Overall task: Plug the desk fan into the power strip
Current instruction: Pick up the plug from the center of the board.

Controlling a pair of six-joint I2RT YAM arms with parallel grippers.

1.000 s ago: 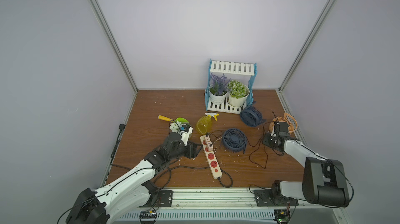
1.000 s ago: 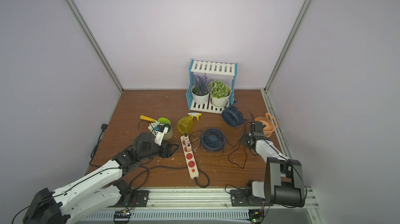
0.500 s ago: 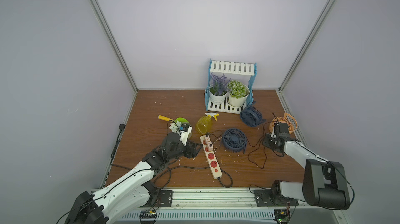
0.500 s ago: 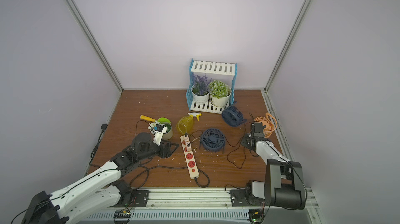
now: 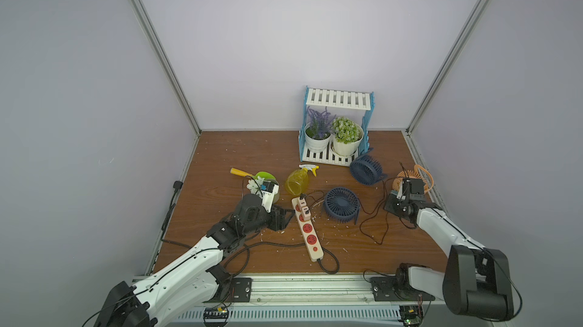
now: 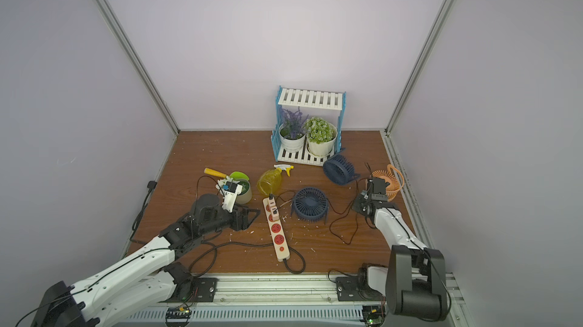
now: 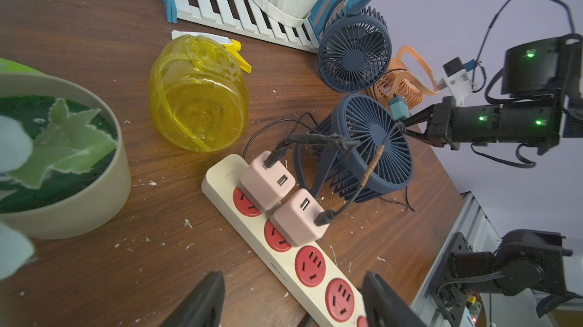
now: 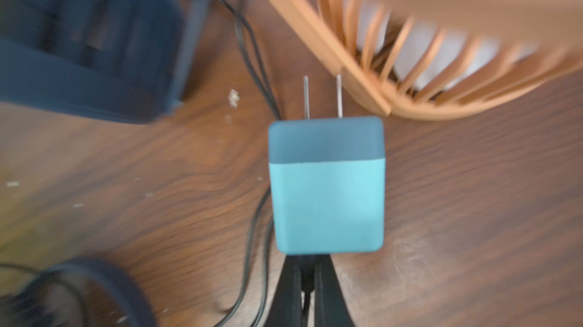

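The cream power strip point(image 5: 313, 250) lies in the middle of the table with two pink adapters point(image 7: 284, 202) plugged in at its far end. Its near red sockets are free. My left gripper point(image 7: 293, 300) is open, its fingers standing either side of the strip point(image 7: 220, 174). At the right, my right gripper point(image 8: 307, 265) is shut on the black cable plug at the back of a teal adapter point(image 8: 326, 183), prongs pointing away, just above the table beside an orange desk fan point(image 5: 415, 173). Two blue desk fans point(image 5: 341, 204) point(image 5: 366, 169) stand between strip and right arm.
A yellow spray bottle point(image 5: 298, 181) and a beige plant pot point(image 7: 72, 202) lie close to the strip's far end. A blue-and-white shelf point(image 5: 339, 101) with two potted plants stands at the back. Loose black cords point(image 5: 375, 215) trail between fans and strip.
The right wrist has shifted slightly beside the orange fan, and its jaws have closed tighter. The left arm has moved slightly.
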